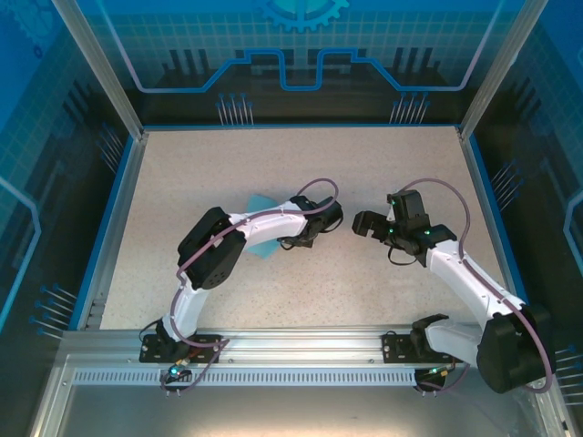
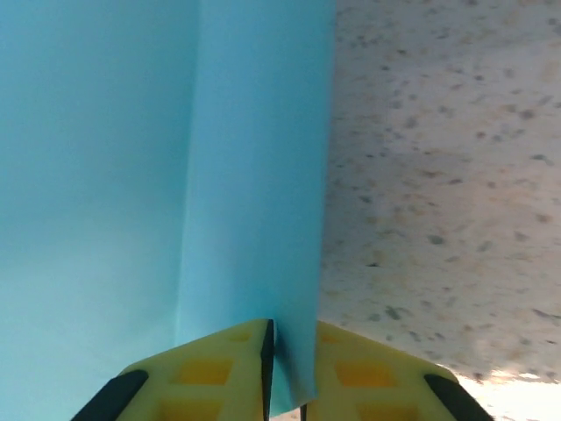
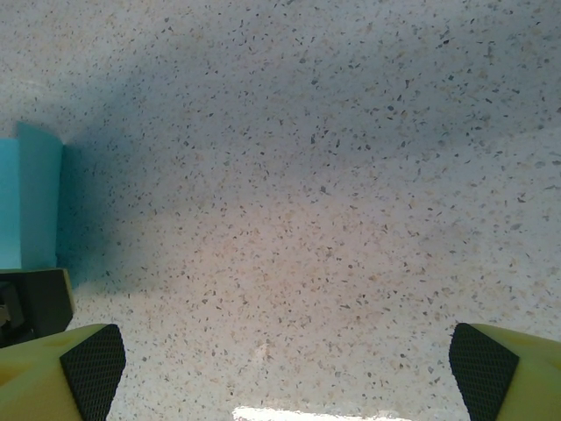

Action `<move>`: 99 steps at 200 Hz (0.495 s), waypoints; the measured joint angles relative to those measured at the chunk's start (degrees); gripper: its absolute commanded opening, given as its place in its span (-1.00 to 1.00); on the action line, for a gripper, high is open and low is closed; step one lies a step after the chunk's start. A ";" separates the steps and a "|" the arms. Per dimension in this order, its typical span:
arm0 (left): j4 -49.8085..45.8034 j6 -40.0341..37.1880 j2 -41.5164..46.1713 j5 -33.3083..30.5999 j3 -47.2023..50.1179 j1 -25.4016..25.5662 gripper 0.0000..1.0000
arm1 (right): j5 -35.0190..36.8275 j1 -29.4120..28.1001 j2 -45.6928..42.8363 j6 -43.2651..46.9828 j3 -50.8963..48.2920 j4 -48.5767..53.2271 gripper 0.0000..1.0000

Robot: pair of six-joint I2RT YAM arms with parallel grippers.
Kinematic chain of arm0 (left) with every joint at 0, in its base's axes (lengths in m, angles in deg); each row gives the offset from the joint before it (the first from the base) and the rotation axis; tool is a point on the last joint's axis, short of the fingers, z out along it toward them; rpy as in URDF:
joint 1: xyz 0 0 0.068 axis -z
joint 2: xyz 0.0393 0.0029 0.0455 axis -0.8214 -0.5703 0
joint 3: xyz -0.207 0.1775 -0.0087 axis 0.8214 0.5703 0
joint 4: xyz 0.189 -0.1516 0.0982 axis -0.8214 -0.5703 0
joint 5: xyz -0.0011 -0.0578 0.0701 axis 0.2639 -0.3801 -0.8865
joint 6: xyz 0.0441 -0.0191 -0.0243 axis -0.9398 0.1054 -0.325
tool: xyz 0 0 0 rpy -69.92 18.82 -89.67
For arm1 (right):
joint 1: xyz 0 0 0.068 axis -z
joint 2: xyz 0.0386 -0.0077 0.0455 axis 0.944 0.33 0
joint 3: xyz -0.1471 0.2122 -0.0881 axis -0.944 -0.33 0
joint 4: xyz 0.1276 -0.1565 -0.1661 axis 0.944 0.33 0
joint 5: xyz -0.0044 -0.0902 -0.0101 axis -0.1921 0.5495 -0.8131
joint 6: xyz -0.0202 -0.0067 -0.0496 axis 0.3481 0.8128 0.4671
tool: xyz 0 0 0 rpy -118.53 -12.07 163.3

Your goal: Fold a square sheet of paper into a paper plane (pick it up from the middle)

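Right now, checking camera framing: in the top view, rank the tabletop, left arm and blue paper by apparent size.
Largest first:
tabletop
left arm
blue paper, partly hidden under that arm

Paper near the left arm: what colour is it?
The paper is plain light blue, clearest in left wrist view.

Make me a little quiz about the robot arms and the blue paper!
1. True or false: the right gripper is wide open, with nothing between its fingers, above the speckled table.
2. What colour is the paper?
3. Pick one: the paper's raised fold runs between the fingers of A) the left gripper, B) the right gripper, C) no gripper.

Key: 1 true; 2 light blue; 3 A.
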State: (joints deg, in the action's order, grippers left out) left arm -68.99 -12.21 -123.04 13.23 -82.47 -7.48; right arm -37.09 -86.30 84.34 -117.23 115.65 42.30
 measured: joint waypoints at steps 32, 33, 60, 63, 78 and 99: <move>2.64 -0.26 0.00 4.09 0.09 0.00 -0.25 | -0.59 0.15 0.76 0.07 0.00 0.02 0.99; 2.86 -0.39 0.00 4.28 0.11 0.00 -0.25 | -0.61 0.15 0.81 0.07 0.00 0.02 0.99; 6.01 -1.38 1.60 9.53 1.86 -0.02 -0.06 | -1.73 0.24 1.95 0.72 0.00 0.04 0.98; 6.29 -1.79 2.05 10.23 2.12 -0.04 -0.03 | -1.97 0.24 2.03 0.76 0.00 0.00 0.98; 8.33 -1.97 5.60 13.68 4.13 -0.26 0.07 | -3.58 0.22 2.58 1.49 0.04 -0.17 0.96; 11.23 -2.01 12.85 17.88 7.26 -0.94 0.15 | -5.16 -0.68 3.89 2.43 0.63 -0.52 0.96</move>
State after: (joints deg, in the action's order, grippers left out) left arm -57.76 -14.22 -110.19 31.11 -75.21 -8.42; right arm -42.25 -86.98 88.23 -114.80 116.28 41.78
